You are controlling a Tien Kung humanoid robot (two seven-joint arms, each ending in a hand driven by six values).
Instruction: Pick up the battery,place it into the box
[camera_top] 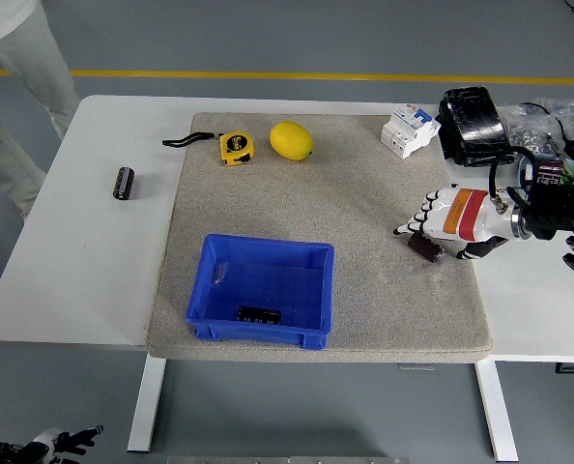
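Observation:
A small dark block point(424, 247) lies on the grey mat point(364, 193) near its right edge. My right hand point(424, 222), white with an orange band, hovers just right of and above the block. Its fingers are spread, their tips beside the block, and they hold nothing. The blue box point(210, 280) stands at the mat's front with a flat black piece point(259, 313) lying inside near its front wall. A black cylinder point(124, 183) rests on the bare white table at the left. My left hand point(70, 442) hangs low at the bottom left corner, below the table, fingers loose.
A yellow tape measure point(236, 147) and a lemon point(291, 140) sit at the mat's back. A white breaker point(409, 130), a black wrapped pack point(473, 124) and cluttered parts lie at the back right. A person's legs point(16, 87) stand at the far left.

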